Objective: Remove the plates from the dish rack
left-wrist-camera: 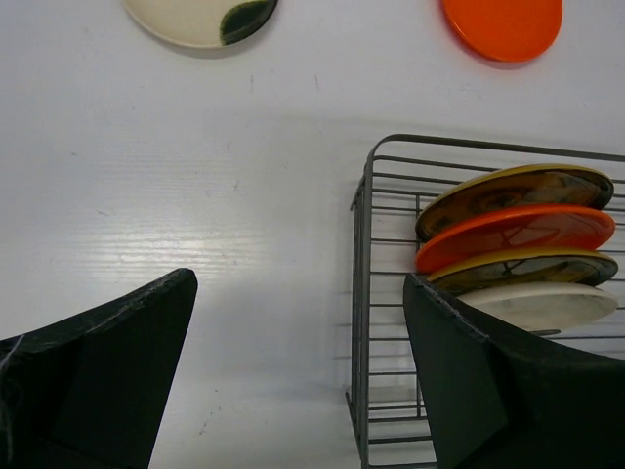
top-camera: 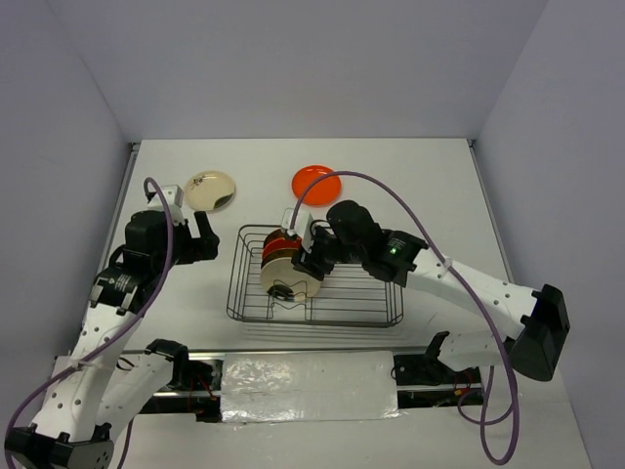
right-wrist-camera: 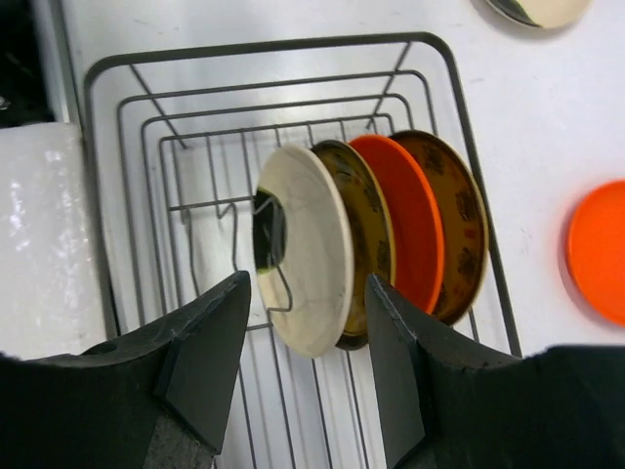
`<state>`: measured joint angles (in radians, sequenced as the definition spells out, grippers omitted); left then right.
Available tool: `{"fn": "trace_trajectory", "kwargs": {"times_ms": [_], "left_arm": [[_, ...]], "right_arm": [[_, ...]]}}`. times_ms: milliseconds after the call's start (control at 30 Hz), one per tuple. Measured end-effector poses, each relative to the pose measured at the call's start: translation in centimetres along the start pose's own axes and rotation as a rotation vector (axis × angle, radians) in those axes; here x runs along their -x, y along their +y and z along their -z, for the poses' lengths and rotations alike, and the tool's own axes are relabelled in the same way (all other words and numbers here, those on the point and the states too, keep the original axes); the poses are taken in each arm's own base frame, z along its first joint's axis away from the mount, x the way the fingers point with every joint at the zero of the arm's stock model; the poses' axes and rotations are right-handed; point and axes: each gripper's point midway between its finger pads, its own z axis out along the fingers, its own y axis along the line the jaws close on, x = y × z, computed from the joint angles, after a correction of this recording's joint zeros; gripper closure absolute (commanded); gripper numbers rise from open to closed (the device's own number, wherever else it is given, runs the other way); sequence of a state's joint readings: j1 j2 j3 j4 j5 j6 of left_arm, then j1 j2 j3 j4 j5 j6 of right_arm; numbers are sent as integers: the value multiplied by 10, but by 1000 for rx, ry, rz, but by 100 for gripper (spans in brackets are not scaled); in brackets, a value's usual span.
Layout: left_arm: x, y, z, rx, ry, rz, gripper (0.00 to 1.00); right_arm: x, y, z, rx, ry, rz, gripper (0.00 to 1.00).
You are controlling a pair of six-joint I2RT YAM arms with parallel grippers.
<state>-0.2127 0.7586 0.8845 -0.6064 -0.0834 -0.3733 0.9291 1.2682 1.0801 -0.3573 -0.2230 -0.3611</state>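
The dark wire dish rack (top-camera: 234, 293) stands mid-table. Several plates stand on edge in its left part: a cream one (right-wrist-camera: 312, 254) nearest, then a yellow-brown one (right-wrist-camera: 366, 234), an orange one (right-wrist-camera: 405, 220) and another yellow-brown one (right-wrist-camera: 459, 225). My right gripper (right-wrist-camera: 308, 322) is open just above them, its fingers still short of the cream plate's rim; it also shows in the top view (top-camera: 308, 256). My left gripper (top-camera: 200, 239) is open and empty over the bare table left of the rack (left-wrist-camera: 361, 293). A cream plate with a dark patch (top-camera: 210, 190) and an orange plate (top-camera: 317, 181) lie flat behind the rack.
Grey walls close the table at the back and both sides. A shiny plastic-covered strip (top-camera: 308, 386) runs along the near edge between the arm bases. The right part of the rack holds no plates.
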Motion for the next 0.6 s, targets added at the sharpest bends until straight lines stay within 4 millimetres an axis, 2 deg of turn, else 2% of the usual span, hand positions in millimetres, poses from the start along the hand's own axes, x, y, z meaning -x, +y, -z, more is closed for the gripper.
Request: {"fn": "trace_trajectory", "kwargs": {"times_ms": [67,300,600], "left_arm": [[2,4,3,23,-19,2,1],[5,9,4,50,-36,3,1],[4,9,3,47,-26,1,0]], "right_arm": [[4,5,2,43,-22,11,42],[-11,13,-7,138,10,13,39],[-47,14,-34,187,113,-18,41]]}}
